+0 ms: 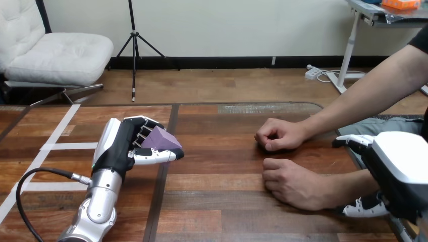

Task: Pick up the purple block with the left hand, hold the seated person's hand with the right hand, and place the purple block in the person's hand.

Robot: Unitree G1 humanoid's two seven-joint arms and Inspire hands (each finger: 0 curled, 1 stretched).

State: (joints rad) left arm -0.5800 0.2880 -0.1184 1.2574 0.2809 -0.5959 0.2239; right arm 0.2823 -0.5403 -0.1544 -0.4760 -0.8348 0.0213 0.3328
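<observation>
**A:** Wooden table (222, 166), white tape (55, 146) by its left edge. What holds the purple block (162, 137)?

**B:** Fingers (144, 126) curled behind it and the thumb pressed along its front. The left hand (121, 148) is clamped on it, over the table's left half.

**A:** And the receiving side?

**B:** Toward the right edge, the person's nearer hand (292, 184) lies knuckles-up and the farther hand (278, 135) is balled. The right hand (398, 166) sits at the nearer wrist; it is open and hasn't taken hold.

**A:** The risk?

**B:** No palm is turned up, so a release over the person's hands would likely land the block on knuckles and let it slide off. It also juts past the thumb, so a quick swing across might twist it loose.
</observation>
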